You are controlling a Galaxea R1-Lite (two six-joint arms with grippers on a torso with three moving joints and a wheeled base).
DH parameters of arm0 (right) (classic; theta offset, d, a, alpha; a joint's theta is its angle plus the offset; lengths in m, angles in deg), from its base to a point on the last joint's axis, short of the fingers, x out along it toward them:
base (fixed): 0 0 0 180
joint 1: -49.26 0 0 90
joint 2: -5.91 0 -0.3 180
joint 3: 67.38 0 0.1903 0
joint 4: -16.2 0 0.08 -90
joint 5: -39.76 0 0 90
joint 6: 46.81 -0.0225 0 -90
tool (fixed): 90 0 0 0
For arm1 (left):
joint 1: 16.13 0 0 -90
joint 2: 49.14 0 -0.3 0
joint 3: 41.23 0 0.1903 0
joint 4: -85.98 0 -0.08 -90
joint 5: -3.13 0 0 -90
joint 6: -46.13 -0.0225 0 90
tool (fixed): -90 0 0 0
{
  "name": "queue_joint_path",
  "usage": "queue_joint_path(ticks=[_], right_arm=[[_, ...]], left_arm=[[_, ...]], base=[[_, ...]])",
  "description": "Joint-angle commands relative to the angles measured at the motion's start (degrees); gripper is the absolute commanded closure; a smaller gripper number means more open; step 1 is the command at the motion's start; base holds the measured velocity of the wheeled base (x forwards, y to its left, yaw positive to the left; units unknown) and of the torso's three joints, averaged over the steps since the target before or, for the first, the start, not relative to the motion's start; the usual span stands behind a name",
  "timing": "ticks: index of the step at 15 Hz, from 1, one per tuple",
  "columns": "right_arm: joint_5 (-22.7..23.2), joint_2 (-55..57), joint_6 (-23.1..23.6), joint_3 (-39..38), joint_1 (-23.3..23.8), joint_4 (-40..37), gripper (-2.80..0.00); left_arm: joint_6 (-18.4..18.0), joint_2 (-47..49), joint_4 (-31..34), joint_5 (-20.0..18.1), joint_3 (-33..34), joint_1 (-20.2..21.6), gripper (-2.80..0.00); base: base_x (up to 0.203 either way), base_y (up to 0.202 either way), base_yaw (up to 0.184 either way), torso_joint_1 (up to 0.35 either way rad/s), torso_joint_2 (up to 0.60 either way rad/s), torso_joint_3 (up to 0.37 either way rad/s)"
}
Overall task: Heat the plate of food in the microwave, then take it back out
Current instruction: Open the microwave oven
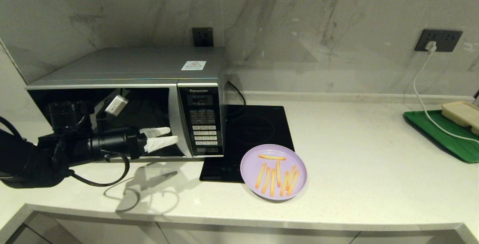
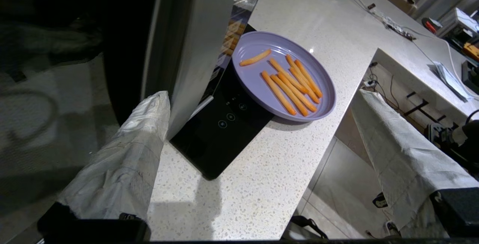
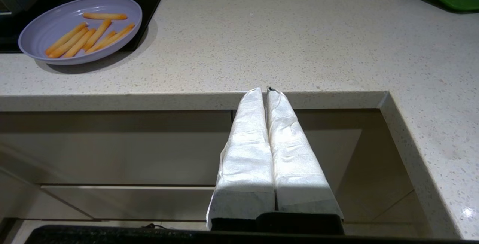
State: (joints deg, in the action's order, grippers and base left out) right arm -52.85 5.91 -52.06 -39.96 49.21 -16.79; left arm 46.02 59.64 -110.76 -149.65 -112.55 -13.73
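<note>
- Pale speckled stone counter (image 1: 355,154).
- On it: silver microwave (image 1: 127,68) beside the left gripper (image 1: 164,137), black cooktop (image 1: 258,128) beyond, green tray (image 1: 441,135) farthest.
- Lilac plate (image 1: 251,161) straddles cooktop and counter.

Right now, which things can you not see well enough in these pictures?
- Microwave interior: head view, dark door glass and the left gripper hide it.
- Keypad labels: head view, too small to read.
- Beige tray on green tray: head view, cut off by the edge.
- Right gripper: head view, outside the picture.

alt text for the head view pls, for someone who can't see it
The left tool, open, is level in front of the silver microwave's dark door. To the right, a purple plate of fries sits half on a black cooktop, half on the pale counter.
</note>
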Motion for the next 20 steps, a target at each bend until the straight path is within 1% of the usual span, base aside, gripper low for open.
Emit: queue_joint_path(ticks=[1, 5, 10, 14, 18, 20], right_arm=[[-0.03, 0.0, -0.02, 0.0, 0.02, -0.05, 0.0], [-0.03, 0.0, -0.02, 0.0, -0.04, -0.05, 0.0], [-0.03, 0.0, -0.02, 0.0, -0.04, -0.05, 0.0], [-0.03, 0.0, -0.02, 0.0, -0.04, -0.05, 0.0], [-0.03, 0.0, -0.02, 0.0, -0.04, -0.05, 0.0], [-0.03, 0.0, -0.02, 0.0, -0.04, -0.05, 0.0]], left_arm=[[-0.07, 0.78, -0.23, -0.24, -1.12, -0.87, -2.8], [-0.07, 3.61, -2.04, -0.29, -3.29, -1.14, -2.8], [-0.07, 3.96, -2.78, -0.81, -1.21, -2.89, -2.8], [-0.04, 4.32, -2.78, -4.58, -1.14, -3.92, -2.8], [-0.07, 6.61, -2.87, -4.98, -1.18, -4.07, -2.8], [-0.13, 5.19, -2.87, -6.45, 0.36, -3.33, -2.8]], base=[[0.0, 0.0, 0.0, 0.0, 0.0, 0.0], [0.0, 0.0, 0.0, 0.0, 0.0, 0.0], [0.0, 0.0, 0.0, 0.0, 0.0, 0.0], [0.0, 0.0, 0.0, 0.0, 0.0, 0.0], [0.0, 0.0, 0.0, 0.0, 0.0, 0.0], [0.0, 0.0, 0.0, 0.0, 0.0, 0.0]])
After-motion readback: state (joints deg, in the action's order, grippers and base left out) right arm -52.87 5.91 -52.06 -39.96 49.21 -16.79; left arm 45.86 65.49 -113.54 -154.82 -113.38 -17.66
